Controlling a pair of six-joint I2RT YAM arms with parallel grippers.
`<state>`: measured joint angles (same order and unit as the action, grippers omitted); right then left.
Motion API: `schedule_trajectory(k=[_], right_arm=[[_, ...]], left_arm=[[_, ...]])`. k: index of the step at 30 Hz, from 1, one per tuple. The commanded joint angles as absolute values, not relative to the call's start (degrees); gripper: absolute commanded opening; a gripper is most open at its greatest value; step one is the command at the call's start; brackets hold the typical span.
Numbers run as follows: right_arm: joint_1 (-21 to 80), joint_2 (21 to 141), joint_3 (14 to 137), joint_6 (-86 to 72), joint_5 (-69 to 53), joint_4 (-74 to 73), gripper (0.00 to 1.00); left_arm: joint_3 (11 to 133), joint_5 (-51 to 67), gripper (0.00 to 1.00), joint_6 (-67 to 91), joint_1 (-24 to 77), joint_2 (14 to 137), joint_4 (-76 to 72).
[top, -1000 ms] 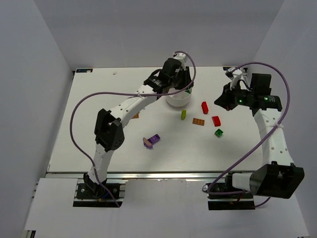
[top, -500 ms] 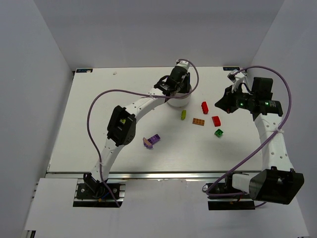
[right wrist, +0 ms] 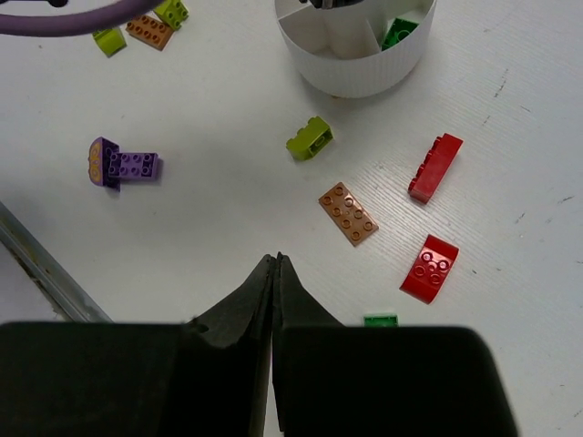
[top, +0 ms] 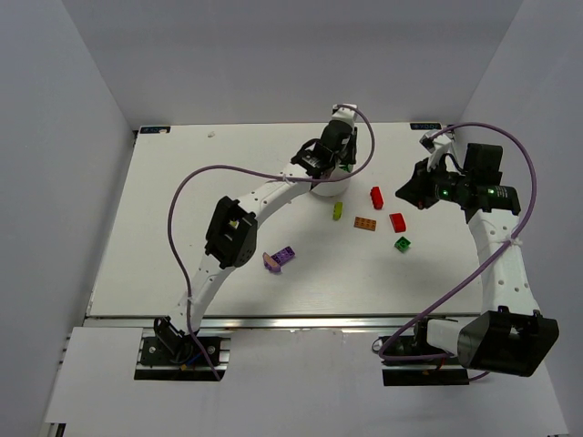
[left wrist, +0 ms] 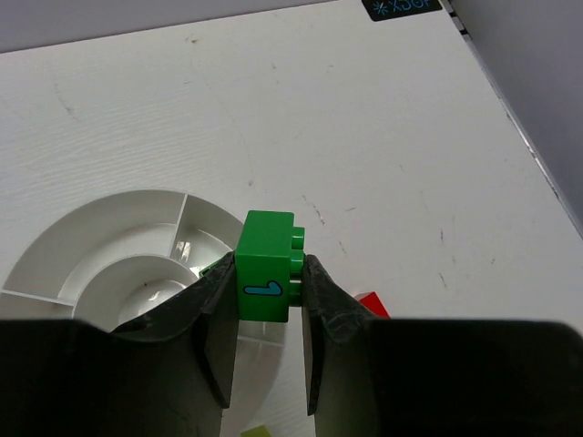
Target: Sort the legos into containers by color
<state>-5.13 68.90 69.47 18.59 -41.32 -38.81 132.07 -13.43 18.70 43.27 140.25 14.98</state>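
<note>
My left gripper (left wrist: 267,300) is shut on a dark green brick (left wrist: 267,276) and holds it above the right rim of the white divided dish (left wrist: 55,238). In the top view this gripper (top: 335,164) hovers over the dish (top: 326,188). Another green brick (right wrist: 398,34) lies in one wedge of the dish (right wrist: 360,73). My right gripper (right wrist: 275,261) is shut and empty, raised over the table near two red bricks (right wrist: 435,167) (right wrist: 429,268), an orange plate (right wrist: 347,214), a yellow-green brick (right wrist: 310,137) and a green brick (right wrist: 380,320).
A purple brick pair (top: 280,259) lies left of centre. More orange (right wrist: 149,30) and yellow-green (right wrist: 108,39) bricks lie left of the dish. The left arm arches across the table's middle. Grey walls stand on three sides.
The left arm has come down over the dish, carrying the green brick. The right gripper has stayed nearly where it was.
</note>
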Motion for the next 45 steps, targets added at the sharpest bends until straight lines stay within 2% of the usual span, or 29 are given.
schedule_trajectory(k=[1, 7, 10, 14, 15, 18, 20, 22, 23, 24, 25, 27, 30, 32, 33, 34, 36, 37, 41, 45], right_arm=[[-5.6, 67.8, 69.4, 18.5, -42.5, -37.4, 0.03], [-6.1, 67.7, 69.3, 18.5, -42.5, -37.4, 0.06], [-6.2, 67.8, 69.3, 18.5, -42.6, -37.4, 0.10], [-6.2, 67.9, 69.3, 18.5, -42.6, -37.4, 0.24], [-6.3, 67.9, 69.3, 18.5, -42.7, -37.4, 0.33], [-6.3, 68.1, 69.3, 18.5, -42.5, -37.4, 0.44], [-6.4, 68.1, 69.3, 18.6, -42.4, -37.5, 0.45], [-6.5, 68.0, 69.4, 18.8, -42.0, -37.7, 0.45], [-6.6, 68.1, 69.4, 19.0, -41.9, -38.1, 0.44], [-6.6, 68.0, 69.4, 19.6, -41.7, -38.4, 0.43], [-6.7, 68.0, 69.3, 20.0, -41.1, -38.6, 0.42], [-6.7, 68.1, 68.6, 21.4, -39.6, -39.6, 0.40], [-6.8, 68.9, 67.9, 23.5, -36.5, -42.3, 0.37], [-6.8, 69.3, 66.8, 24.9, -35.0, -43.8, 0.38], [-6.7, 69.9, 66.4, 25.3, -33.1, -45.2, 0.40], [-6.7, 70.1, 65.3, 25.7, -32.1, -45.8, 0.43], [-6.5, 71.4, 64.0, 25.6, -27.4, -46.7, 0.86], [-6.2, 71.9, 62.9, 25.5, -25.6, -47.1, 0.89], [-6.1, 73.3, 59.9, 26.8, -21.0, -47.5, 0.89], [-5.0, 74.1, 56.8, 26.0, -16.4, -44.9, 0.89]], left_arm=[[135.1, -14.9, 0.30, 17.7, 43.4, 141.0, 14.9], [135.1, -16.2, 0.39, 17.5, 43.5, 141.7, 15.1], [135.1, -16.2, 0.46, 17.5, 43.5, 141.9, 15.2], [135.1, -16.1, 0.56, 17.3, 43.6, 141.9, 15.4], [135.1, -16.1, 0.56, 17.1, 43.7, 141.8, 15.3], [135.1, -16.3, 0.58, 17.1, 43.7, 141.7, 15.4], [135.1, -16.5, 0.57, 17.0, 43.6, 141.2, 15.6], [135.1, -16.5, 0.53, 17.3, 43.6, 140.5, 15.2], [135.1, -16.4, 0.45, 17.4, 43.6, 139.2, 14.9], [135.1, -16.4, 0.25, 17.6, 43.6, 138.3, 14.8], [134.6, -16.5, 0.16, 17.8, 43.7, 137.2, 14.8], [132.0, -16.6, 0.03, 19.2, 43.7, 132.0, 14.4], [120.9, -15.1, 0.03, 20.8, 43.7, 121.1, 13.0], [109.2, -14.7, 0.19, 22.0, 43.6, 114.6, 11.6], [104.8, -14.8, 0.31, 22.5, 43.7, 107.6, 10.6], [100.4, -14.9, 0.51, 23.2, 43.6, 104.1, 9.8], [86.9, -14.9, 0.63, 24.3, 43.6, 97.2, 6.3], [82.7, -15.1, 0.72, 25.9, 43.5, 90.9, 5.6], [63.5, -15.7, 0.76, 30.5, 43.0, 78.3, 6.8], [50.4, -16.3, 0.77, 36.5, 42.8, 68.7, 6.9]])
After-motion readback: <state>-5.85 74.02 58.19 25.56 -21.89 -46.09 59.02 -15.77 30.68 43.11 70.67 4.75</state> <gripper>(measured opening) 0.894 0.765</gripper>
